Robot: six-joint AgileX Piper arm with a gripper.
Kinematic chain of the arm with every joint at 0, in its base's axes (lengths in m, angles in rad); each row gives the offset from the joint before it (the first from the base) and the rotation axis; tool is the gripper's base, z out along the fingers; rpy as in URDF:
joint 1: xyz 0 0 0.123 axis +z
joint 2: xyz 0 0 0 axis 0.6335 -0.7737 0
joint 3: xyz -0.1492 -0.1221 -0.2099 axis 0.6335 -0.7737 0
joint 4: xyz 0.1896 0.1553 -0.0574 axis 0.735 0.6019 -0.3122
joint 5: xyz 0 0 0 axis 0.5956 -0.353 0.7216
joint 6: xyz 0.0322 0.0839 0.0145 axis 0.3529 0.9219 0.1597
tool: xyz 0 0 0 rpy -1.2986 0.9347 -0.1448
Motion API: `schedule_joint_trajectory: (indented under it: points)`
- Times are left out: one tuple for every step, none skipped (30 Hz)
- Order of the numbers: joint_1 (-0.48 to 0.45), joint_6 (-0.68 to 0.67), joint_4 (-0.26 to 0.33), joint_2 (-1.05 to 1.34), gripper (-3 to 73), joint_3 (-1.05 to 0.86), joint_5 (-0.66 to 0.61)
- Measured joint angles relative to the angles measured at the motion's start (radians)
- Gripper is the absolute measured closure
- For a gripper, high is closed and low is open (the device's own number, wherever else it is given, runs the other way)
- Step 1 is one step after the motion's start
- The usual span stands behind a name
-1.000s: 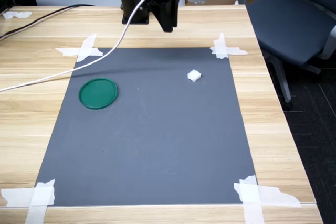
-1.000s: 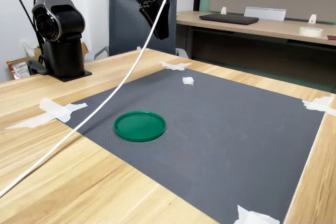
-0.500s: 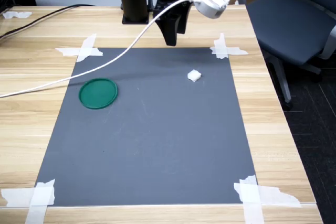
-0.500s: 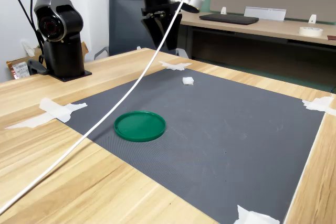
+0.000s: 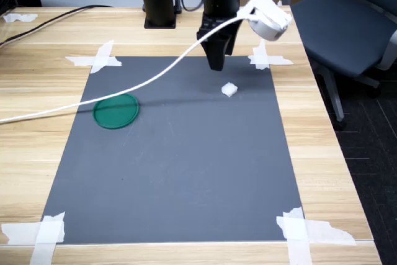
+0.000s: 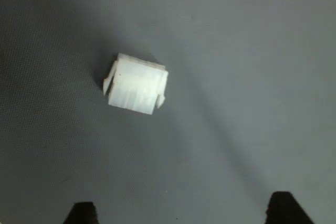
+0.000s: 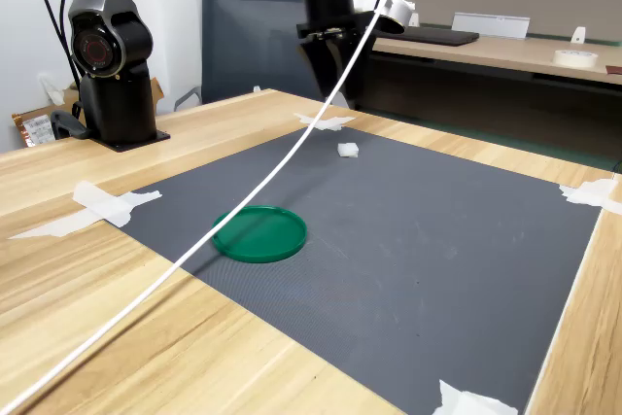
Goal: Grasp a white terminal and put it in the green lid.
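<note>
While hand (image 6: 178, 214) fingertips cut off, white terminal (image 6: 136, 84) blurred, apart.

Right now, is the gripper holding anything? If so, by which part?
Nothing is held. The gripper hangs above the mat, fingertips apart, with the white terminal lying free below.

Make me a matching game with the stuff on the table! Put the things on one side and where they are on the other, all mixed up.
Things:
1. white terminal
2. green lid
3. gripper
4. tape strips

Places:
A. at the corners of the dark mat
B. up in the air, above the mat's far edge
C. lying on the mat towards the first exterior view's right
D. flat on the mat at the first exterior view's left

Pairs: 1-C, 2-D, 3-B, 4-A
</note>
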Motion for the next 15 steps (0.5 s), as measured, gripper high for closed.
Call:
schedule_joint_trajectory:
  points:
    - [0.0,-0.003,0.0,-0.017,7.5,0.01,-0.006]
    - [0.0,-0.004,0.0,-0.033,7.5,0.016,-0.011]
    - [0.0,-0.006,0.0,-0.047,7.5,0.019,-0.012]
    - [0.0,-0.009,0.0,-0.059,7.5,0.019,-0.012]
    - [0.0,-0.014,0.0,-0.07,7.5,0.019,-0.015]
    - [0.0,-0.021,0.001,-0.08,7.5,0.019,-0.014]
    - [0.0,-0.027,0.001,-0.086,7.5,0.019,-0.013]
    - [0.0,-0.035,0.001,-0.092,7.5,0.019,-0.012]
    - [0.0,-0.047,0.001,-0.096,7.5,0.019,-0.01]
    - [0.0,-0.058,0.001,-0.098,7.5,0.019,-0.005]
    - [0.0,-0.074,0.001,-0.101,7.5,0.019,0.0]
    - [0.0,-0.088,0.001,-0.103,7.5,0.019,0.006]
    - [0.0,-0.102,0.001,-0.106,7.5,0.019,0.01]
    - [0.0,-0.113,0.001,-0.109,7.5,0.019,0.011]
    - [0.0,-0.123,0.001,-0.115,7.5,0.02,0.013]
